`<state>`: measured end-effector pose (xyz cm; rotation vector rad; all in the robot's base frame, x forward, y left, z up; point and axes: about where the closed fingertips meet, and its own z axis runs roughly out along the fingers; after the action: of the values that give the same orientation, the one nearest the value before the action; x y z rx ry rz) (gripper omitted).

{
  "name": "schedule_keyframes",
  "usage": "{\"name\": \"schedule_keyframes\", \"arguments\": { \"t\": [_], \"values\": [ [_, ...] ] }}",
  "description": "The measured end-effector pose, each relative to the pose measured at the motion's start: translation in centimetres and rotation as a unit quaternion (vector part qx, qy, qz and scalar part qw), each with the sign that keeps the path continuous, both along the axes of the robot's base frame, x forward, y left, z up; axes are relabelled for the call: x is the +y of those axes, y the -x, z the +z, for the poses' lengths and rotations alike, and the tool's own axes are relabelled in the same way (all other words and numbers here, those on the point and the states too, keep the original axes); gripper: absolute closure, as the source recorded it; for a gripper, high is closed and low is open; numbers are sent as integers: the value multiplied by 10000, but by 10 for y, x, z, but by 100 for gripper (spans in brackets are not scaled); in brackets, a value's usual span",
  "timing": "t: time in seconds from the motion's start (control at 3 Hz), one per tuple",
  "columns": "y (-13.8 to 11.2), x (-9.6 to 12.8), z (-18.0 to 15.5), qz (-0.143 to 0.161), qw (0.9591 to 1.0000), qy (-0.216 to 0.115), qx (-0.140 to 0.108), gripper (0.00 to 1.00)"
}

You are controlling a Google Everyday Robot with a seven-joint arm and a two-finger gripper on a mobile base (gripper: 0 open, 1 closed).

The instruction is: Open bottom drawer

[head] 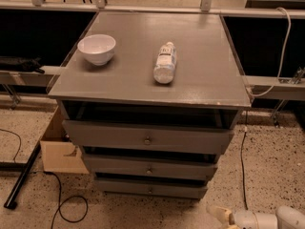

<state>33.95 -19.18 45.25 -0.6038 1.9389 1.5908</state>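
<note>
A grey wooden cabinet stands in the middle of the camera view with three drawers. The bottom drawer [150, 188] is the lowest and shortest, with a small round metal knob [150, 191] at its centre. It looks shut or nearly so. My gripper [218, 215] is low at the bottom right, on a white arm [267, 219], pointing left. It is to the right of and below the bottom drawer, apart from it.
The middle drawer [149, 167] and top drawer [147, 137] are above it. A white bowl [96, 48] and a lying plastic bottle [165, 63] rest on the cabinet top [200, 75]. A cardboard box [59, 151], a black pole [23, 178] and cables lie on the floor at left.
</note>
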Motion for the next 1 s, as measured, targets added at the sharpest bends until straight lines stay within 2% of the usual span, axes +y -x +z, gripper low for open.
{"name": "schedule_keyframes", "arguments": {
  "t": [0.33,0.67,1.0],
  "values": [
    [-6,6,16,-289,9943,-392,-951,0],
    [-6,8,17,-268,9930,-392,-1078,0],
    [-6,9,17,-269,9930,-392,-1078,0]
  ]
}}
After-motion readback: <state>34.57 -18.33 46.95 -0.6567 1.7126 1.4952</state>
